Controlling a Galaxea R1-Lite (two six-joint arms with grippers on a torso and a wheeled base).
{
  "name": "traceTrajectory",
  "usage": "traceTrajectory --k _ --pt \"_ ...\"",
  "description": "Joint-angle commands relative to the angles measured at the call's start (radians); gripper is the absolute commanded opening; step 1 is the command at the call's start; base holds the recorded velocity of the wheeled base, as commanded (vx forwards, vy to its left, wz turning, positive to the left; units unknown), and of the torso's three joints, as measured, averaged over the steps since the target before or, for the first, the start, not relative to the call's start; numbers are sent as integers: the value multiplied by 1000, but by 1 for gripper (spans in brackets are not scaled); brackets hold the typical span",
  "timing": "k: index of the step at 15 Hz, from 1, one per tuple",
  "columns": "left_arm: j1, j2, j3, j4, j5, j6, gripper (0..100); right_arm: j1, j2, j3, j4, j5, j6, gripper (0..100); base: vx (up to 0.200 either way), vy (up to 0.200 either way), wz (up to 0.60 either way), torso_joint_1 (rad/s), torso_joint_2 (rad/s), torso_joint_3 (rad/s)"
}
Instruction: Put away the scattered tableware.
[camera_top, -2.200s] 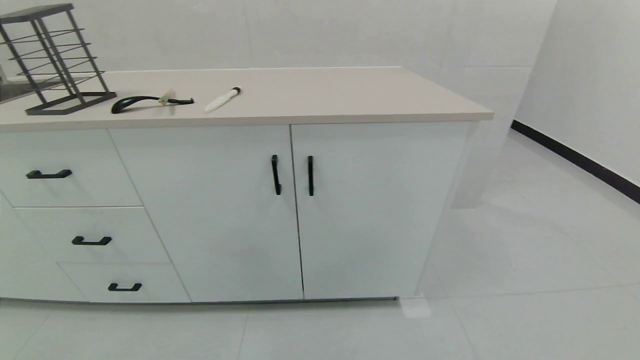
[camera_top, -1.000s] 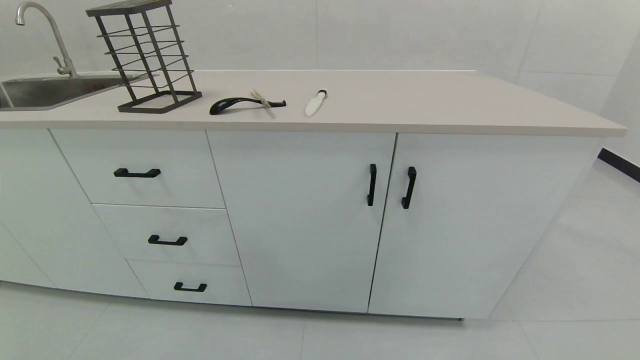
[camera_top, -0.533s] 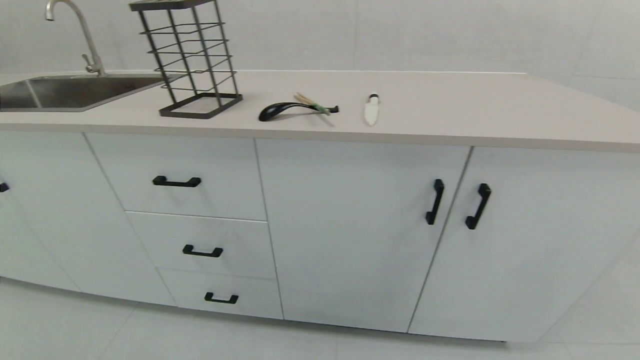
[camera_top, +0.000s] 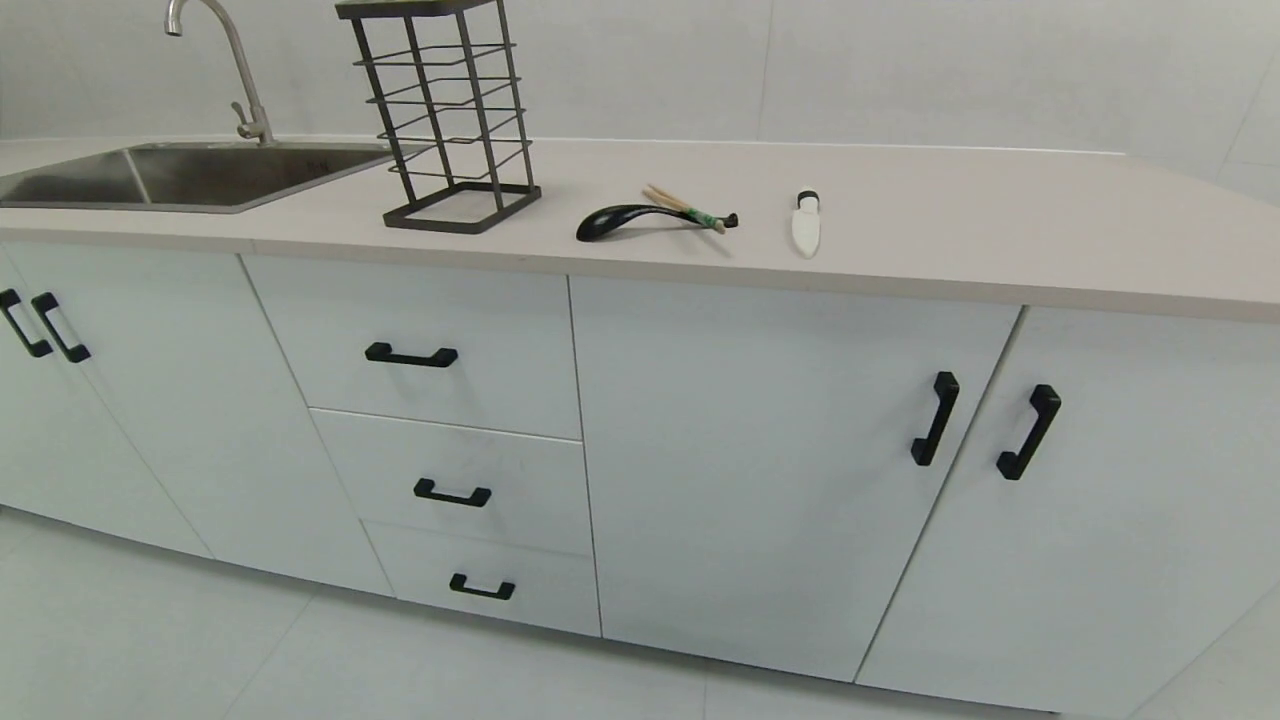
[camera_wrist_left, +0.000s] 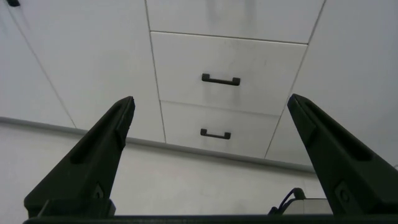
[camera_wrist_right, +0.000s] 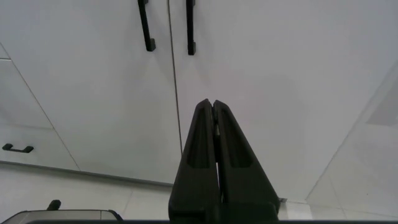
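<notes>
Nearest, the left gripper (camera_wrist_left: 211, 102) hangs low in front of the drawers, its two black fingers spread wide with nothing between them. The right gripper (camera_wrist_right: 213, 104) faces the cabinet doors with its fingers pressed together, also empty.

Ahead is the white cabinet front: a stack of three drawers with black bar handles (camera_top: 411, 355) and, to the right, a pair of doors with upright black handles (camera_top: 935, 418).

The task's pieces lie on the beige countertop (camera_top: 1000, 240), close to its front edge:
- a glossy black spoon with a curved handle (camera_top: 612, 221)
- a pair of wooden chopsticks with a green band (camera_top: 684, 208), apparently resting across that handle
- a small white knife with a black end (camera_top: 806, 228), lying apart to the right

All of them are thin, flat and near the edge, so a low or glancing grasp could sweep one onto the floor. Lifting the spoon first would probably roll the chopsticks off it. Both arms sit below counter level and must rise clear of the countertop lip before reaching in.

Farther back and to the left stands a tall black wire rack (camera_top: 450, 120) (the likely destination, I'd guess). Its frame is near the spoon and would crowd a reach from that side. Beyond it are the stainless steel sink (camera_top: 230, 170) and the curved chrome faucet (camera_top: 215, 50).
</notes>
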Motion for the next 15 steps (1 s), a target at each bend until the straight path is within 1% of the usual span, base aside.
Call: traceTrajectory --k 1,3,8,11,15 --pt "-1 0 0 -1 0 -1 100 0 2 0 1 0 0 0 0 200 0 -2 -2 7" --pt "0 0 0 -1 0 -1 100 0 2 0 1 0 0 0 0 200 0 0 2 5" --pt "0 0 -2 1 -1 1 100 0 2 0 1 0 2 0 200 200 0 -2 2 1" --pt "0 0 0 -2 0 -1 100 0 2 0 1 0 2 0 200 0 0 5 4 -1" --pt "-1 0 0 -2 0 1 100 0 2 0 1 0 2 0 0 0 0 0 0 0"
